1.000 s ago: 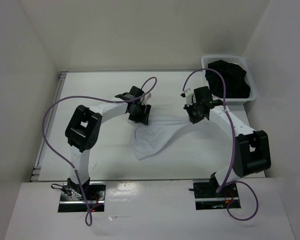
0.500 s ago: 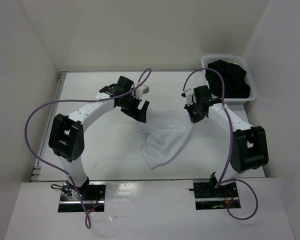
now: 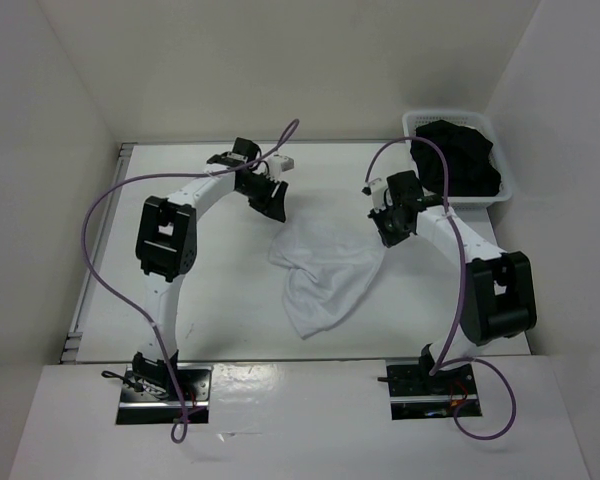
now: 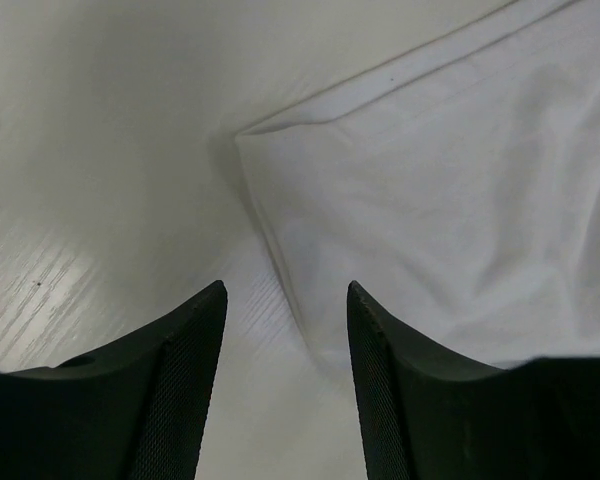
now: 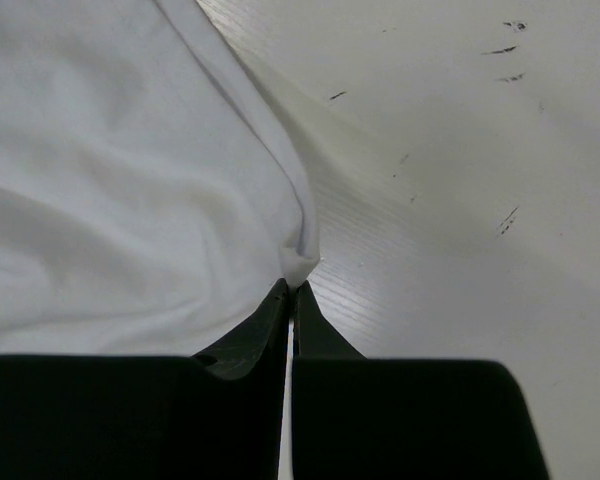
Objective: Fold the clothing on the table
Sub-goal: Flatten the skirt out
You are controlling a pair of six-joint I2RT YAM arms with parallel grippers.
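The clothing [image 3: 325, 270] lies rumpled in the middle of the tabletop [image 3: 180, 190], between the two arms and somewhat nearer the right one. Its upper right edge is drawn toward the right gripper [image 3: 388, 232]. That gripper's jaws are pressed together on a small pinch of the garment's hem, which the right wrist view shows tucked at their tips. The left gripper [image 3: 270, 200] hangs just past the garment's far left corner and does not touch it. Its jaws stand moderately apart with nothing between them, and in the left wrist view the hemmed corner lies just ahead of them and slightly to the left, flat on the bare surface. The white basket [image 3: 412, 120] with the black bundle [image 3: 460, 160] sits at the far right corner, well apart from the work. Judging by the creases and the bunched lower part, the garment is not yet spread flat, so the step in hand looks like getting a two-point hold to lay it out before any fold. The next move would call for the left arm to come down onto that corner, close on the hem without scraping the tabletop, and then draw away from the right arm to smooth the cloth.
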